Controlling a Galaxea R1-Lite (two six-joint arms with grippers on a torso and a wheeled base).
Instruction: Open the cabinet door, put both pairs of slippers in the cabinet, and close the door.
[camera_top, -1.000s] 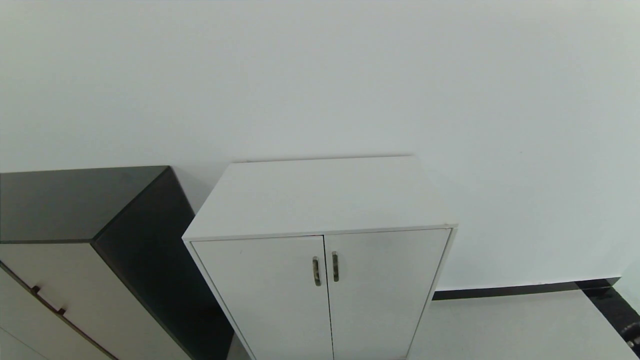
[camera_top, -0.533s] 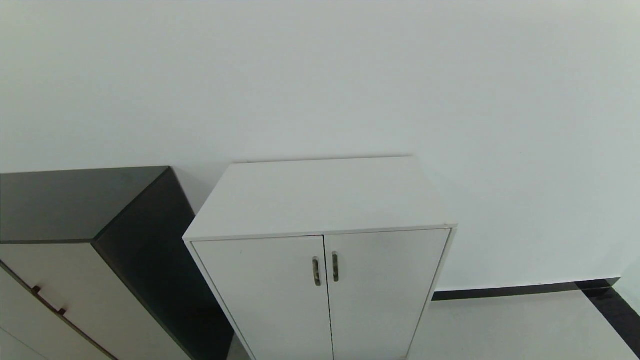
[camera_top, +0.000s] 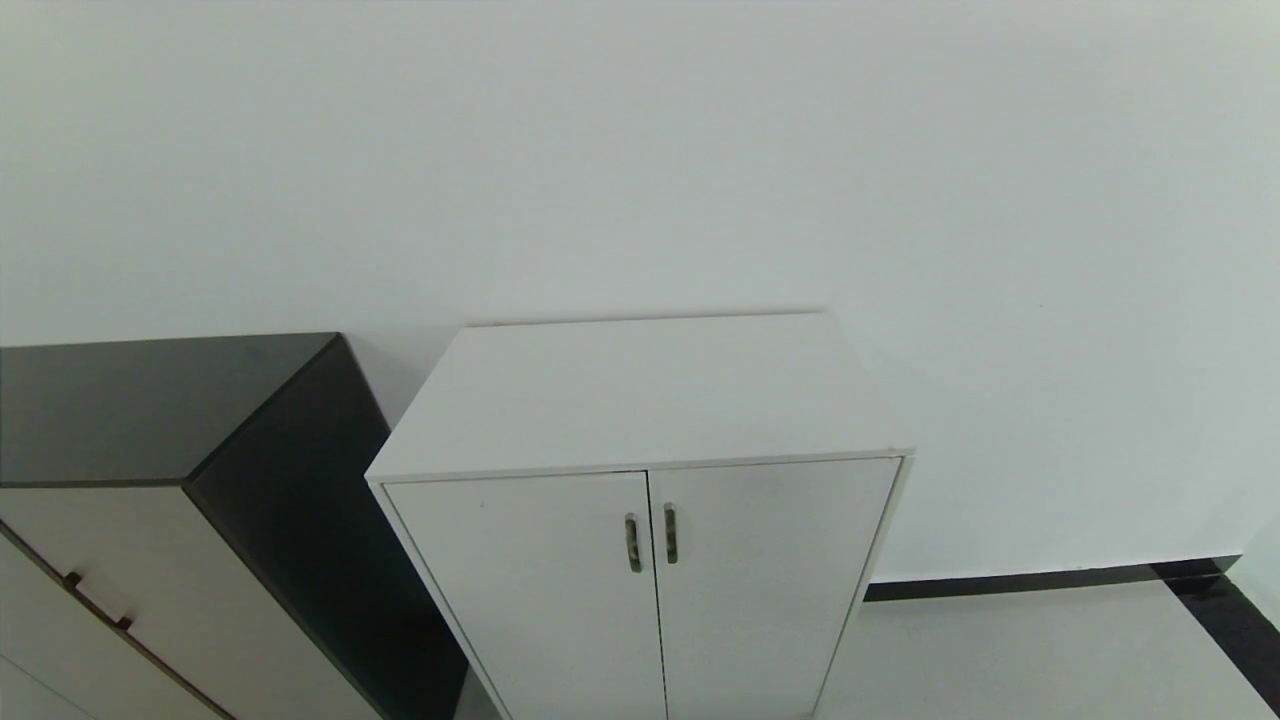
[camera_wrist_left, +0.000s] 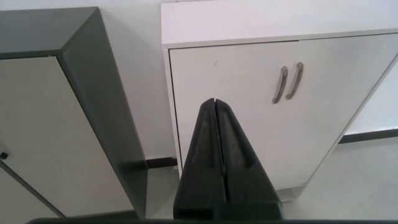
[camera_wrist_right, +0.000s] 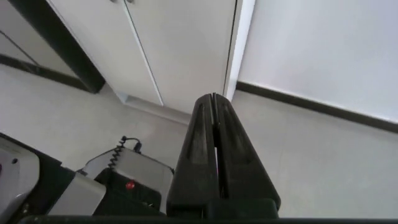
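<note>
- The left gripper (camera_wrist_left: 214, 104) has its two matte black fingers pressed flat together with nothing between them. The tapered pair is aimed at the white cabinet (camera_top: 640, 395) and is well apart from it.
- Straight ahead of those tips is the left door (camera_wrist_left: 230, 71), smooth and flat, shut flush against the right door (camera_wrist_left: 339, 81). Two slim curved metal handles (camera_top: 632, 542) flank the seam, beyond the tips toward the right door.
- The right gripper (camera_wrist_right: 213, 99) is also closed on nothing and tilts down toward the floor (camera_wrist_right: 323, 162). The white cabinet's lower right corner lies just past its tips.
- A dark cabinet (camera_top: 150, 410) with a pale front stands just beside the white cabinet, on the far side from the right fingers.
- Pale, smooth floor lies open around the right fingers, edged by black skirting (camera_wrist_right: 311, 102) under a plain white wall (camera_top: 640, 150).
</note>
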